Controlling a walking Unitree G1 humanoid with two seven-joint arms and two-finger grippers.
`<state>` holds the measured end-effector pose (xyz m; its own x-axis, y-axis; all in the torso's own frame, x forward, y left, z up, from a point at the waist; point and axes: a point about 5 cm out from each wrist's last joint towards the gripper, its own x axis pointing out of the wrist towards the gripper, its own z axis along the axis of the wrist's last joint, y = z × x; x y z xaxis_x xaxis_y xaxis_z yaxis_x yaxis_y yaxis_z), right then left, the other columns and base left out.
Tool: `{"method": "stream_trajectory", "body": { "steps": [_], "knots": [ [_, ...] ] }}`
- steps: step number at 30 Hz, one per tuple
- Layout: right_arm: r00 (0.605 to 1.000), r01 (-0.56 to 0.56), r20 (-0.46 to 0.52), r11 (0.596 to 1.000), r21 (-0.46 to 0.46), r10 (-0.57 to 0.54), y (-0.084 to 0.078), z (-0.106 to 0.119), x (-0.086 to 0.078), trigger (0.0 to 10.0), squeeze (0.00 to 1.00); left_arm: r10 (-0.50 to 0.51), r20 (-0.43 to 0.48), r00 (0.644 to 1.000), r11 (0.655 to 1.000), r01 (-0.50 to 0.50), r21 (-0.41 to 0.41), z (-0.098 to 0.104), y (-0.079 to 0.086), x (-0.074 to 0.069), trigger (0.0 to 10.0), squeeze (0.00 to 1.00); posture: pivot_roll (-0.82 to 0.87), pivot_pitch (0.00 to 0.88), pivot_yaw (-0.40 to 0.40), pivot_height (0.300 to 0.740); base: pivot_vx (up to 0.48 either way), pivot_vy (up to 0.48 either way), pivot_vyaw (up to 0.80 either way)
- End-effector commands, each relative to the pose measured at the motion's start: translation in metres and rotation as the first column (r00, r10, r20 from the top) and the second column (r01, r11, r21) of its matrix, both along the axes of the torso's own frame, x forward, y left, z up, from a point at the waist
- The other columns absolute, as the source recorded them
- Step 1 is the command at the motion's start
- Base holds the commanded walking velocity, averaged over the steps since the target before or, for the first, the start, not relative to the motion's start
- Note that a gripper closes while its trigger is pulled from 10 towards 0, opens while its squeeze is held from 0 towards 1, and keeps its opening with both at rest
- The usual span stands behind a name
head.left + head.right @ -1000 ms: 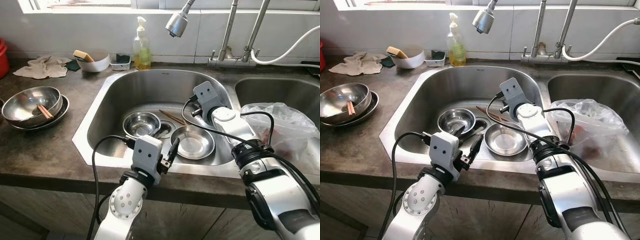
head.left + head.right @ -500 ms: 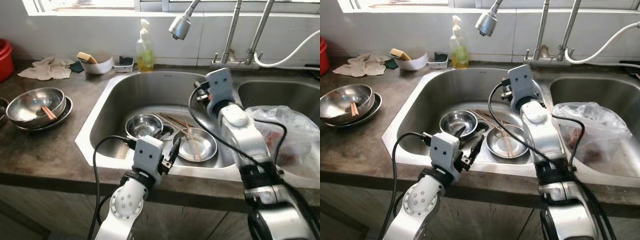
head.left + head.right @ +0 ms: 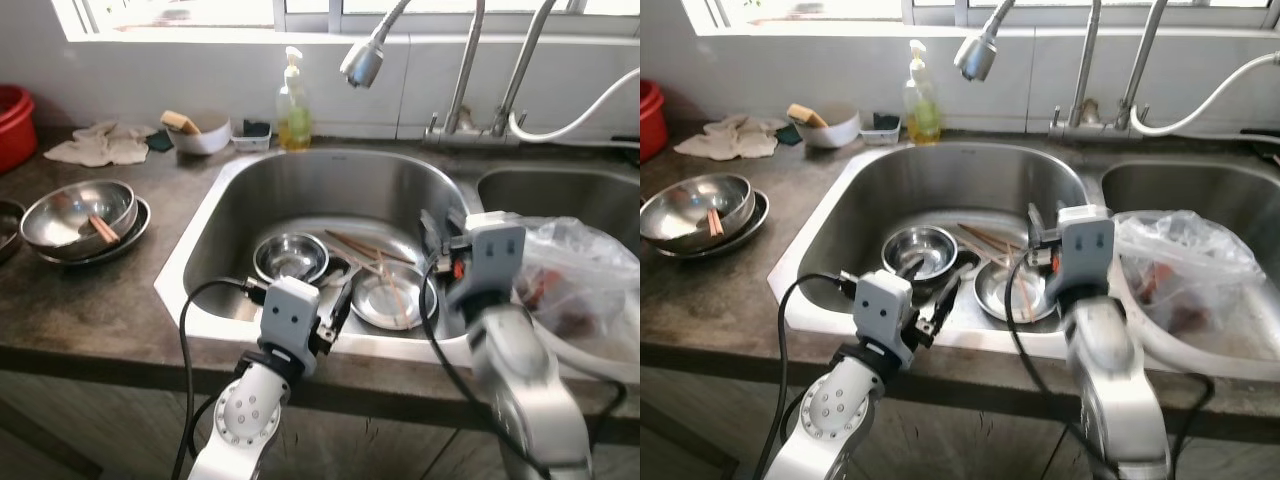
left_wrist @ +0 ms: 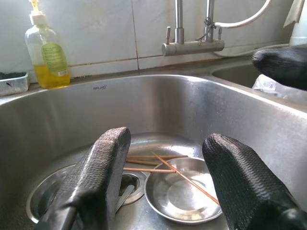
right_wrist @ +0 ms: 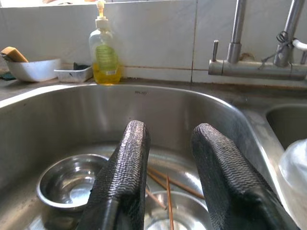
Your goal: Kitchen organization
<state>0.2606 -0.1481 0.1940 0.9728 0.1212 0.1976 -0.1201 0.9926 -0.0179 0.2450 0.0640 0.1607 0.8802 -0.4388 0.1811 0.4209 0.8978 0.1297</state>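
Note:
In the left sink basin (image 3: 300,190) sit a small steel bowl (image 3: 291,256) and a shallow steel plate (image 3: 392,293). Thin wooden chopsticks (image 3: 368,252) lie across the plate and the basin floor. My left gripper (image 3: 337,290) hovers open at the near rim, pointing at the plate (image 4: 180,194), with nothing between its fingers. My right gripper (image 3: 1033,226) is open and empty above the plate's right side; in its wrist view the bowl (image 5: 72,184) and chopsticks (image 5: 168,184) lie below its fingers (image 5: 127,163).
A stack of steel bowls (image 3: 80,210) holding chopsticks rests on the left counter, with a red bucket (image 3: 12,120), a cloth (image 3: 100,145) and a white bowl (image 3: 200,133) behind. A soap bottle (image 3: 292,90) and spray head (image 3: 362,62) stand at the back. A plastic bag (image 3: 580,280) fills the right basin.
My right gripper rose out of the basin and drew back toward the near rim. The chopsticks now lie across the plate. The camera shifted; the left gripper stayed put.

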Motion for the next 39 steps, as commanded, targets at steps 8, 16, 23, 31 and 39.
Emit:
{"method": "stream_trajectory", "body": {
  "steps": [8,16,23,31,39],
  "knots": [
    [0.999,0.038,0.005,0.998,0.041,-0.038,0.001,0.002,-0.021,10.0,0.00,0.004,0.013,1.000,1.000,-0.004,-0.014,0.002,0.001,-0.005,10.0,0.00,0.06,0.039,0.002,0.740,0.000,0.000,0.00],
    [0.999,0.042,0.006,0.998,0.045,-0.042,0.004,0.002,-0.018,10.0,0.00,0.001,0.009,1.000,1.000,-0.001,-0.008,0.000,0.000,-0.005,10.0,0.00,0.06,0.038,0.001,0.740,0.000,0.000,0.00],
    [0.999,0.033,0.005,0.999,0.041,-0.033,0.008,0.003,-0.018,10.0,0.00,0.000,0.008,1.000,1.000,0.000,-0.006,0.000,0.000,-0.006,10.0,0.00,0.06,0.041,0.004,0.740,0.000,0.000,0.00],
    [0.999,0.035,-0.005,0.999,0.038,-0.035,0.009,0.002,-0.017,10.0,0.00,-0.005,0.007,1.000,1.000,0.005,-0.006,0.001,-0.001,-0.006,10.0,0.00,0.06,0.045,0.004,0.740,-0.125,0.000,0.00],
    [0.999,0.039,-0.013,0.999,0.034,-0.038,0.010,0.000,-0.017,10.0,0.00,-0.005,0.003,1.000,1.000,0.005,-0.005,0.000,-0.001,-0.008,10.0,0.00,0.07,0.052,0.008,0.740,-0.270,0.000,0.00]
  ]
}}
